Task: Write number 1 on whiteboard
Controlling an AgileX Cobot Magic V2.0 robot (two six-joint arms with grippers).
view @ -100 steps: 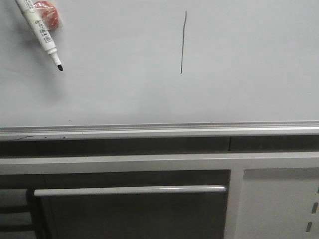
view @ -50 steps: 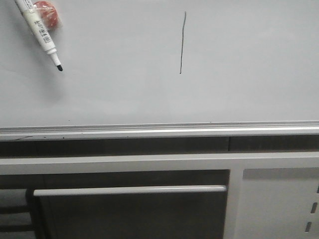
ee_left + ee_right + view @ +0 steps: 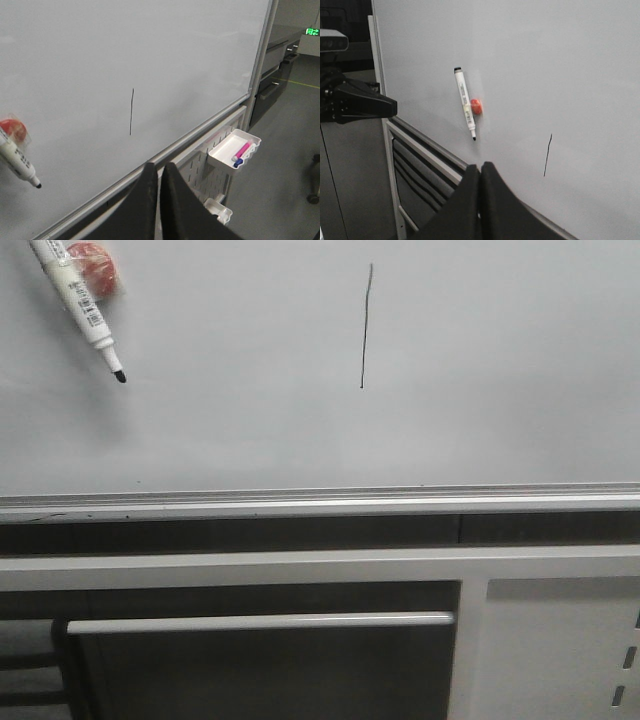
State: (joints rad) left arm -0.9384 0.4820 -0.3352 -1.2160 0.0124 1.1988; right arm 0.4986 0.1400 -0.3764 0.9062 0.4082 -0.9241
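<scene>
So the 1 (image 3: 366,326) is already on the whiteboard (image 3: 500,360), a thin dark stroke up near the middle, a bit wobbly at the top. The marker (image 3: 78,302) sits uncapped at the board's upper left, next to a red ball-like thing in clear wrapping, well apart from the stroke. Both tools are clenched on nothing: left tool (image 3: 159,172) and right tool (image 3: 480,175) each have their fingers pressed together, off the board. Looks to me like the writing step is done, so what's left is basically pulling the arms back to rest without brushing the wet ink.
</scene>
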